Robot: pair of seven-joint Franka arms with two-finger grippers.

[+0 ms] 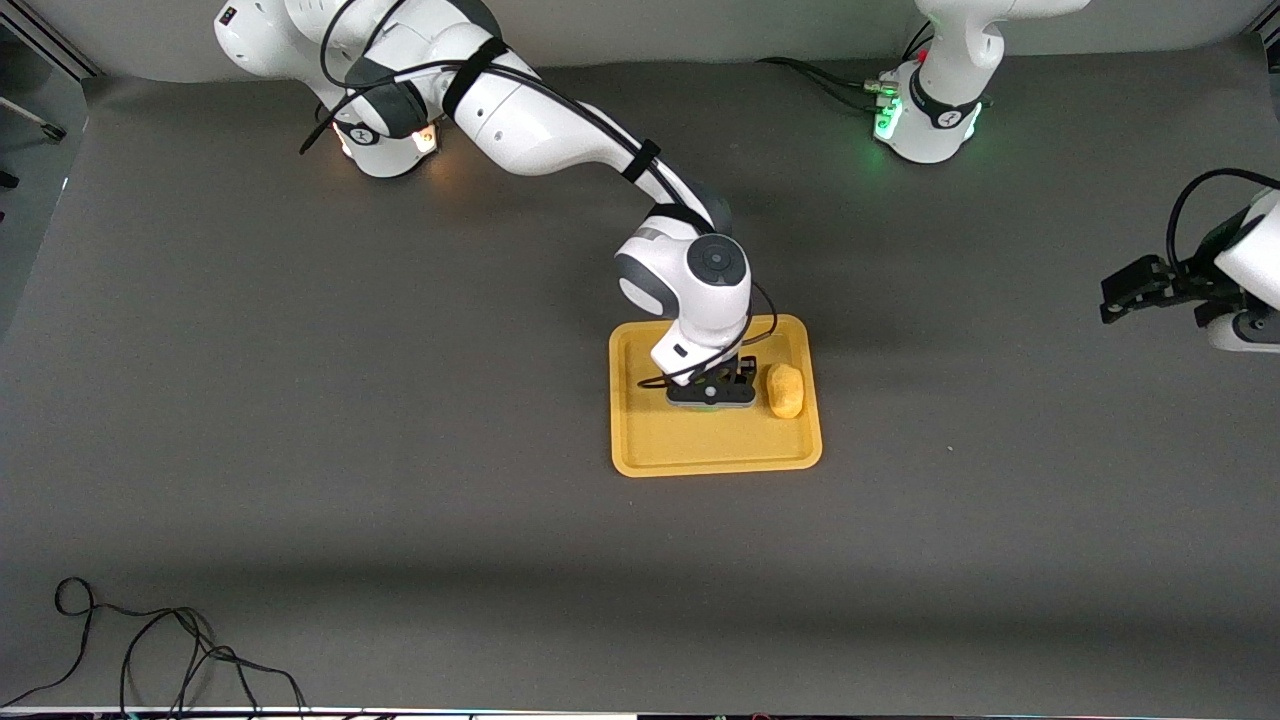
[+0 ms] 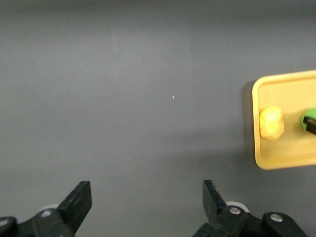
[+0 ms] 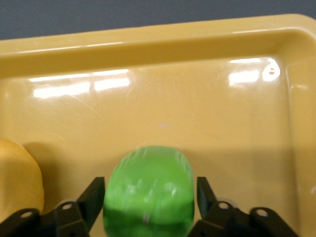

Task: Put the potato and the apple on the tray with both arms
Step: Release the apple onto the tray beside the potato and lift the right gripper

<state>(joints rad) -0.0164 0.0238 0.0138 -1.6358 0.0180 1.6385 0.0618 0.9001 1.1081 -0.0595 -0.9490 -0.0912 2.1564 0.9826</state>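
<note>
While the right gripper (image 1: pixel 711 392) stood low in the tray (image 1: pixel 700 450), fingers opening around the apple (image 3: pixel 149 190), the potato (image 1: pixel 785 390) lay just beside it; the left gripper (image 1: pixel 1120 295) waited spread apart, over bare table.

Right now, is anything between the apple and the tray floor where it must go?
Nothing visible. The right tool is releasing the apple onto bare tray; the potato lies beside it.

high front view, wrist views share tray (image 1: pixel 640 455)
</note>
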